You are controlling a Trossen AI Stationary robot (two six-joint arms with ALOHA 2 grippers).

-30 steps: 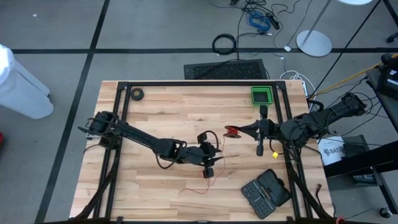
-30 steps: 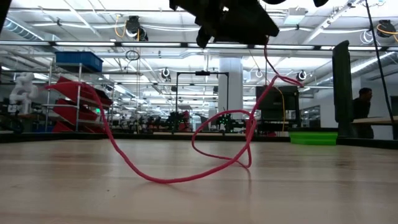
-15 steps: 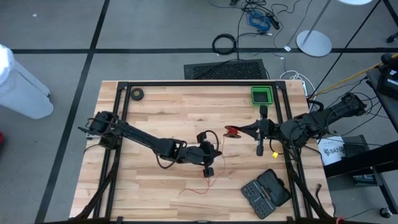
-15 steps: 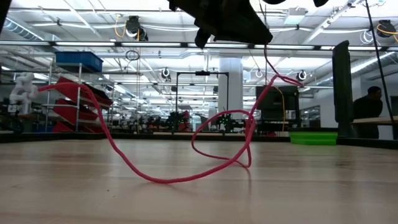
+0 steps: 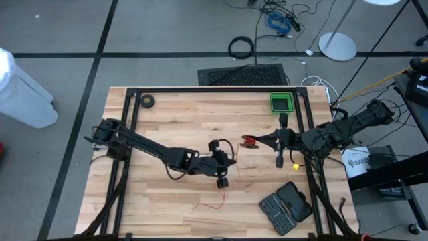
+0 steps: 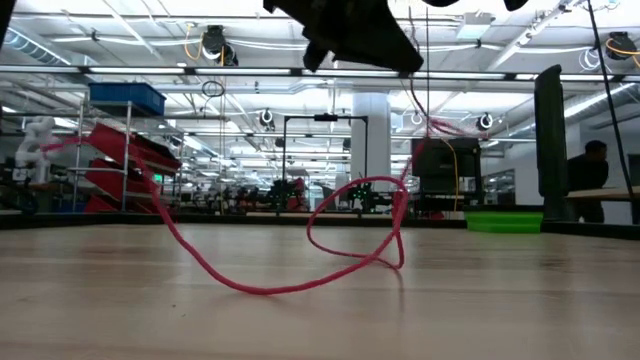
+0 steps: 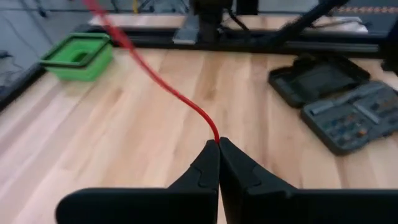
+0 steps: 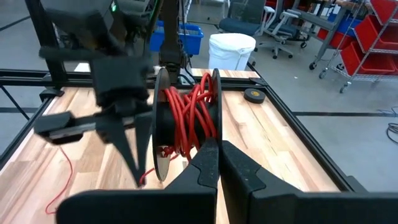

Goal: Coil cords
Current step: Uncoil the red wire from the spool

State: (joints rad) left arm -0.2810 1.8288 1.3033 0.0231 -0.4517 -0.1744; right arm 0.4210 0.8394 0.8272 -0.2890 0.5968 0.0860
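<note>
**Left end effector pinches the red cord; right one holds the reel**

Near the middle of the worktop (image 5: 167, 120), the left end effector (image 5: 223, 173) has its fingers (image 7: 205, 171) pressed together on the cord (image 7: 163, 88). In the left wrist view the thin red strand runs out from between the tips and away across the wood toward a green bin (image 7: 79, 55). A grey tool case (image 7: 339, 99) lies open off to the other side.

The right end effector (image 5: 259, 141) reaches in from the right edge. Its fingers (image 8: 205, 165) are pressed together at the rim of the reel (image 8: 186, 124), a small black spool with red cord wound loosely between its two discs. From above, the reel (image 5: 250, 141) sits just beyond the tips, right of the left end effector and apart from it.

In the low view the slack cord (image 6: 250, 285) drops from the left arm, sags onto the wood, and curls into an upright loop. A further loose length (image 5: 212, 203) lies on the worktop nearer the front edge.

A small black roll (image 5: 146, 101) rests near the back left corner.
</note>
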